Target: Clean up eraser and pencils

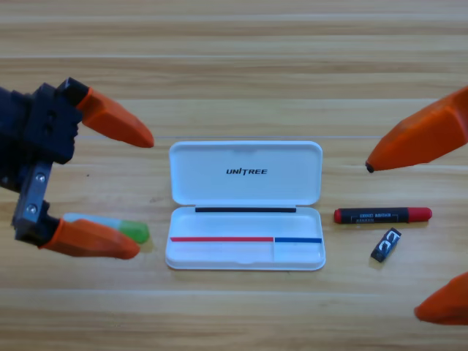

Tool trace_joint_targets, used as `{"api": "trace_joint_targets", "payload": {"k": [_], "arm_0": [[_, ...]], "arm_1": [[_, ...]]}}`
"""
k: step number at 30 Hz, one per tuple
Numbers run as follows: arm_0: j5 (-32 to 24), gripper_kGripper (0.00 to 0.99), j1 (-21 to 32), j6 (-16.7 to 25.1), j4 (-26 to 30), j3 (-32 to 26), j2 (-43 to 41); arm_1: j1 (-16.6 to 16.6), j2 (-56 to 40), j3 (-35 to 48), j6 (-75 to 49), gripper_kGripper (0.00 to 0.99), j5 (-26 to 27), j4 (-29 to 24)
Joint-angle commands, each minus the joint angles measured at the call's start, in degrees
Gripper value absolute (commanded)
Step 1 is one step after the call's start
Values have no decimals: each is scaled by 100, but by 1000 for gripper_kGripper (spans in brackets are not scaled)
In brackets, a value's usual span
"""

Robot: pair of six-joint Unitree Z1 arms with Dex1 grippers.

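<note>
Two claws: both have orange jaws and sit at the two sides of the wooden worktop (234,66).
Left claw: the black left claw (135,190) is at the left edge, and its jaws are spread wide apart with nothing held between them.
Top jaw on the left: it points right and a bit down, toward the case.
Bottom jaw on the left: it lies over the green pencil and hides part of it.
Green pencil: the short, thick, pale green pencil with a brighter green end (128,228) lies flat on the worktop at the left, and its bright end pokes out past the jaw tip, near the left side of the case.
Case: the white plastic case (246,164) is in the middle, open, with its lid laid back and its tray nearer the bottom edge.
Red pencil: the short, thick red pencil with a black labelled middle (382,215) lies flat and level, just right of the case tray.
Eraser: the small black block eraser with white marks (385,245) lies tilted, just below the red pencil and not touching it.
Right claw: the right claw (391,238) shows only two big orange jaw tips at the right edge, one above the red pencil and one in the bottom corner, wide apart and holding nothing.
</note>
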Motion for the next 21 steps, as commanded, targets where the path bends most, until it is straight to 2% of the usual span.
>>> {"api": "trace_joint_targets", "payload": {"k": [1, 10, 16, 21], "arm_0": [[51, 966, -105, 62, 47, 27, 103], [78, 971, -105, 70, 196, -70, 120], [201, 977, -105, 167, 275, -70, 103], [201, 979, -105, 220, 346, -87, 103]], "arm_1": [[173, 320, 79, -7, 989, 75, 137], [173, 302, 114, 151, 990, -57, 137], [156, 372, 184, 520, 990, -927, 119], [-240, 487, 158, 960, 989, -1112, 137]]}}
